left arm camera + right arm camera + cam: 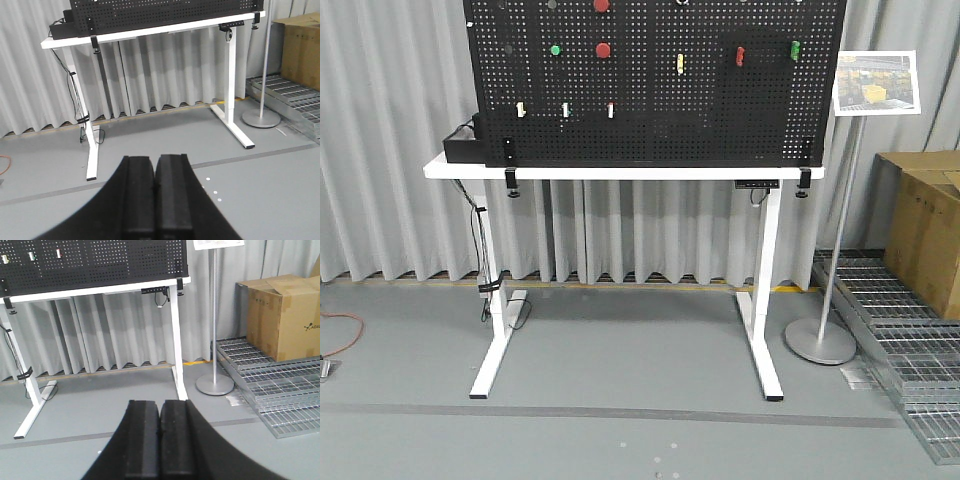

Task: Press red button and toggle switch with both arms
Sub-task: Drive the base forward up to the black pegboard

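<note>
Round red button (602,5), high on pegboard (650,120), partly cropped

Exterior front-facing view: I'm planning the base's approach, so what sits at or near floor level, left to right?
Orange cable → left table leg → right table leg → sign stand base → cardboard box.

Pictured: two red buttons (604,50), one green button (555,49), three white switches (566,109), one yellow lever (680,64), one pegboard (650,120), one counter (620,172).
</note>
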{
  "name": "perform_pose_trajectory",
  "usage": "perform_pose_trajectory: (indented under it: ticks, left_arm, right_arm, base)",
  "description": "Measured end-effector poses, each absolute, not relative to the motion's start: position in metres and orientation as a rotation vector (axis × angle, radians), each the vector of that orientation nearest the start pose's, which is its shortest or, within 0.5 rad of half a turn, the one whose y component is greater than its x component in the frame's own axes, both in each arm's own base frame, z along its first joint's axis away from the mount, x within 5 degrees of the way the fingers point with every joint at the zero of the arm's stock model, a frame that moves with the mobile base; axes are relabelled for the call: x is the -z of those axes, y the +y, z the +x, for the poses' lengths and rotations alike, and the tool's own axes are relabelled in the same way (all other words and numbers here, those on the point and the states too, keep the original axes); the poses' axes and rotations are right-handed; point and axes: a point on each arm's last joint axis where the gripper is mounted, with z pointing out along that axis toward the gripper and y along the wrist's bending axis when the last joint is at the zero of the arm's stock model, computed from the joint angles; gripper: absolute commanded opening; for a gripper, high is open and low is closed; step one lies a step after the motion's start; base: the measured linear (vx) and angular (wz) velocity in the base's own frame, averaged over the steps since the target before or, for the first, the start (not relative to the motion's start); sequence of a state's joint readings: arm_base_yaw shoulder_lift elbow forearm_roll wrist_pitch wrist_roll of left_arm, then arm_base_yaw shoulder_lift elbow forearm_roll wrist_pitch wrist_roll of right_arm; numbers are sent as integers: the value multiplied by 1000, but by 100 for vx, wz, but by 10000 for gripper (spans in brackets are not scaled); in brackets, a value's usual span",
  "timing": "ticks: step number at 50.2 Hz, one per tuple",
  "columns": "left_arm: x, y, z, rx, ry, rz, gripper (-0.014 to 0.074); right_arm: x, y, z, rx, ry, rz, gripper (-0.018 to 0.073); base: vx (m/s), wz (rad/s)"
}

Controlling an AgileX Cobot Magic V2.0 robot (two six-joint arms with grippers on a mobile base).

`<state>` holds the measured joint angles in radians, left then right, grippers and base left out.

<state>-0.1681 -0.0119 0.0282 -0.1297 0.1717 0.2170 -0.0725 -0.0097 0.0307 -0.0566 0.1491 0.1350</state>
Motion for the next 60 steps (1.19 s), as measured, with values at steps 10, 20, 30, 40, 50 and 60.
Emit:
perform_pose_trajectory:
  ticks: [10,20,30,40,50,60]
  left_arm:
    - [-189,-11,55,78,1655,231,2]
    - [-189,-11,55,78,1655,231,2]
    - [-189,-11,55,78,1655,231,2]
    - [-189,-11,55,78,1655,231,2]
    - [-189,-11,55,78,1655,231,2]
    - [-189,-11,55,78,1655,231,2]
  right_arm:
    - [-190,-5,56,2,1648,131,-3]
    - [-190,-5,56,2,1648,131,-3]
    - [-190,-5,56,2,1648,131,-3]
    - [-190,-5,56,2,1648,131,-3]
    - [-190,-5,56,2,1648,131,-3]
    - [-190,-5,56,2,1648,131,-3]
  base:
    - [0,0]
    - [0,1]
    - [1,2]
    - [9,1]
    - [22,-6]
    - [35,3]
